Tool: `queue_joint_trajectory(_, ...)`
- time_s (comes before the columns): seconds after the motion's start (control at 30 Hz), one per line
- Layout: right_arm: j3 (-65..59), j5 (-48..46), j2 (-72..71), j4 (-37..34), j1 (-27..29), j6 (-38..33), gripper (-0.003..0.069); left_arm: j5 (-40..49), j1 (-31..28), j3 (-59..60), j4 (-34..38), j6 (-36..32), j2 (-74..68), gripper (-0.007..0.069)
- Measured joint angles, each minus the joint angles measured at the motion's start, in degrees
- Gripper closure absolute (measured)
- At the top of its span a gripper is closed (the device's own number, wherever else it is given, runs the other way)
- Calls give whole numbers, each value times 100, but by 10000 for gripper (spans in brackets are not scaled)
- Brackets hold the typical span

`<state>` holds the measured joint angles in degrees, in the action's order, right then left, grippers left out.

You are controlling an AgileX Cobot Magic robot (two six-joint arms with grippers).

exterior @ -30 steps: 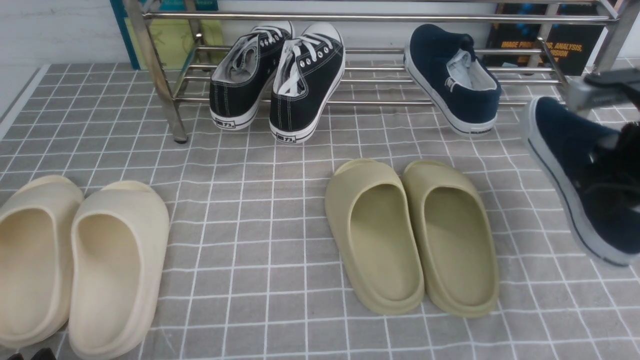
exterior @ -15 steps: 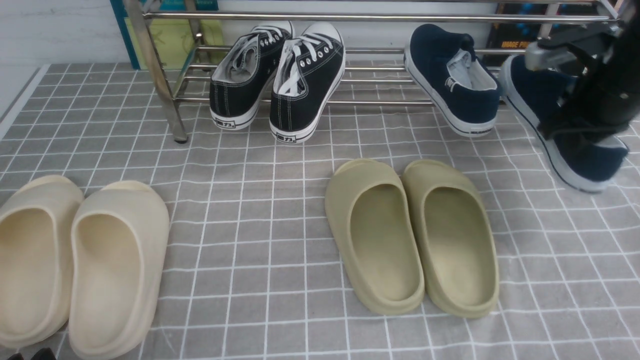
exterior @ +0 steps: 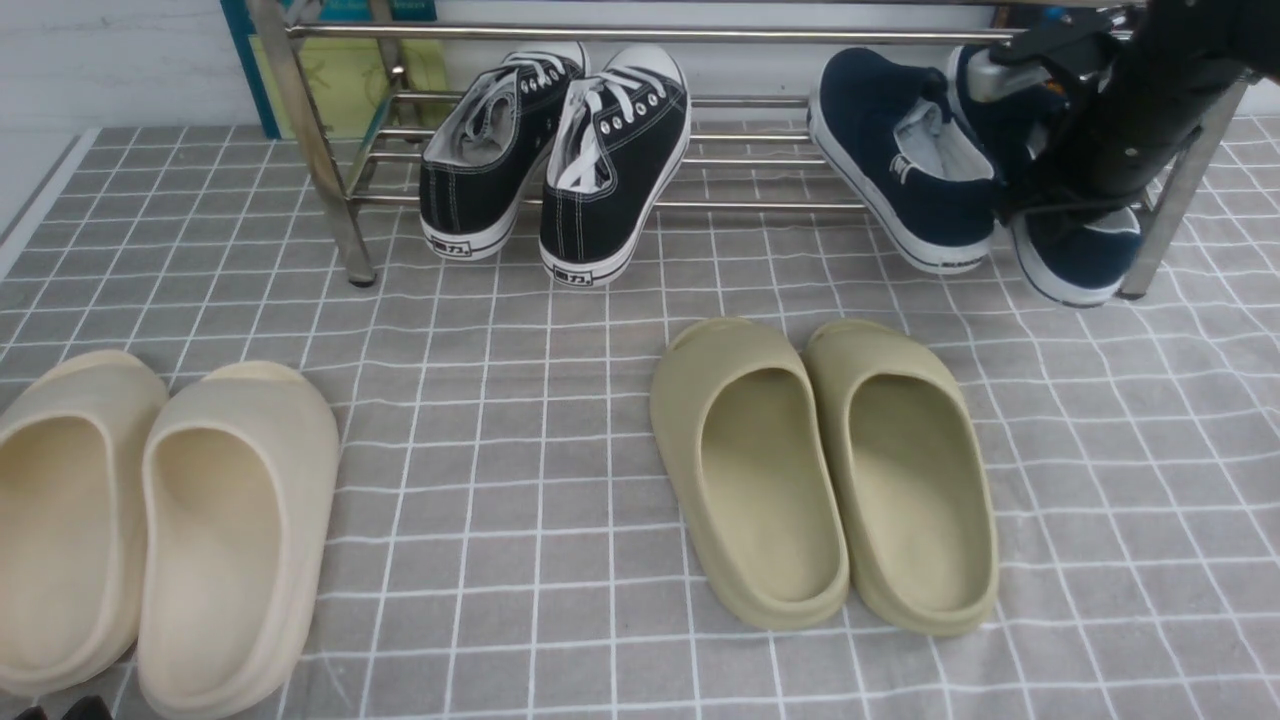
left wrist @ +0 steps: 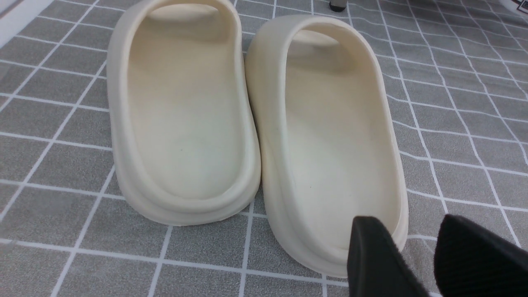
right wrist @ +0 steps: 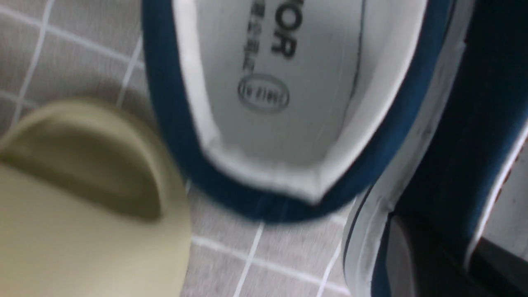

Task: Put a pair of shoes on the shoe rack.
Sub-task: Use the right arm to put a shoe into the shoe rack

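Right arm swung from mid-right up to the upper right, carrying the second navy shoe (exterior: pixel 1078 262) to the shoe rack (exterior: pixel 640 34).

Right gripper (exterior: pixel 1058 182) reaches down at a slant from the top right corner of the front view and is clamped on the second navy shoe's side wall near the heel. That shoe is still held in the air at the rack's lower bars, heel toward the camera, just beside the first navy shoe (exterior: pixel 905 160), which sits on the rack. Black sneakers (exterior: pixel 560 150) are on the rack at upper centre. Olive slippers (exterior: pixel 825 470) lie on the checked cloth (exterior: pixel 500 400) at centre. Left gripper (left wrist: pixel 418 264) hangs low over the heel of the cream slippers (left wrist: pixel 255 123), fingers (left wrist: pixel 371 255) slightly parted and holding nothing.
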<state>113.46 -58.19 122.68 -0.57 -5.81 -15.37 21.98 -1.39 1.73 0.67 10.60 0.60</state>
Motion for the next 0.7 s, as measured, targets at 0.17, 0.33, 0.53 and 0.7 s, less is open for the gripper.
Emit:
queue_joint_trajectory(0.17, 206, 389, 96, 10, 0, 0, 624, 0, 0, 0, 0, 0, 0, 386)
queue_joint_trajectory(0.33, 245, 688, 114, 57, 5, -93, 624, 0, 0, 0, 0, 0, 0, 386)
queue_joint_trajectory(0.53, 246, 719, 199, 57, 0, -333, 624, 0, 0, 0, 0, 0, 0, 386)
queue_joint_trajectory(0.7, 251, 725, 199, 57, 0, -143, 599, 0, 0, 0, 0, 0, 0, 386)
